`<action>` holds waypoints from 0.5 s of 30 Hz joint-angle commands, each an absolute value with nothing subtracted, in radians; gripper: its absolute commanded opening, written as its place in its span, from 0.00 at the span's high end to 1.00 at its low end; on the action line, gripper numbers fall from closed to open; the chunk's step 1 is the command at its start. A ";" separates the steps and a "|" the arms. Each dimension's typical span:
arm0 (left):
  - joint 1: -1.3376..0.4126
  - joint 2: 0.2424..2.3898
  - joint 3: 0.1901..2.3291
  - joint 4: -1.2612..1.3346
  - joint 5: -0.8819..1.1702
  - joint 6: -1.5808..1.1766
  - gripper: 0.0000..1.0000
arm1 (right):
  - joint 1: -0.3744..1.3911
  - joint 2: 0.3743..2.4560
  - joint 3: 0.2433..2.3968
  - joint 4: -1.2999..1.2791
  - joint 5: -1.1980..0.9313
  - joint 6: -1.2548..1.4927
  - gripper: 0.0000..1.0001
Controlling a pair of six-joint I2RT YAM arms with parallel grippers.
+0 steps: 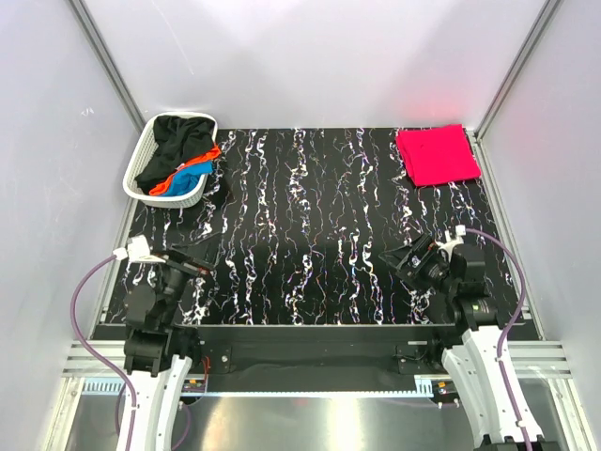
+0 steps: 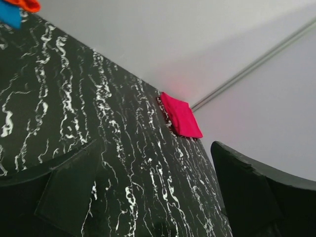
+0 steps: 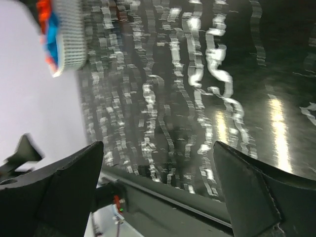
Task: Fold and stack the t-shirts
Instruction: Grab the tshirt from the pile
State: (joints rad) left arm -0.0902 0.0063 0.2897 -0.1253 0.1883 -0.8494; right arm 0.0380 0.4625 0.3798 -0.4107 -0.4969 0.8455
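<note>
A folded bright pinkish-red t-shirt [image 1: 437, 156] lies flat at the table's far right corner; it also shows in the left wrist view [image 2: 181, 115]. A black shirt [image 1: 177, 143], an orange one [image 1: 174, 180] and a blue one [image 1: 194, 170] lie crumpled in the white lattice basket [image 1: 144, 155] at the far left. My left gripper [image 1: 194, 264] is open and empty over the near left of the table. My right gripper [image 1: 410, 260] is open and empty over the near right. Both are far from the shirts.
The table top [image 1: 310, 225] is black with white marbling, walled by white panels on three sides. The basket's edge with orange and blue cloth shows blurred in the right wrist view [image 3: 61, 37]. The table's near edge rail [image 3: 168, 197] lies under my right gripper.
</note>
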 commanded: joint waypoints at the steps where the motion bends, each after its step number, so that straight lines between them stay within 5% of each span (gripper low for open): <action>1: -0.087 0.026 0.370 -0.301 0.138 -0.841 0.01 | 0.035 0.508 0.433 -0.537 -0.367 0.736 0.00; 12: -0.087 0.193 0.478 -0.470 0.177 -0.834 0.01 | 0.034 0.856 0.669 -0.439 -0.178 0.743 0.01; 15: -0.087 0.316 0.601 -0.684 0.083 -0.896 0.01 | 0.034 0.975 0.756 -0.422 -0.219 0.746 0.12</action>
State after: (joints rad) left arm -0.0902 0.2295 0.4808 -0.4995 0.1478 -0.8543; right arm 0.0364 0.8913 0.6609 -0.5056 -0.2184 0.7738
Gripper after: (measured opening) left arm 0.987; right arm 0.955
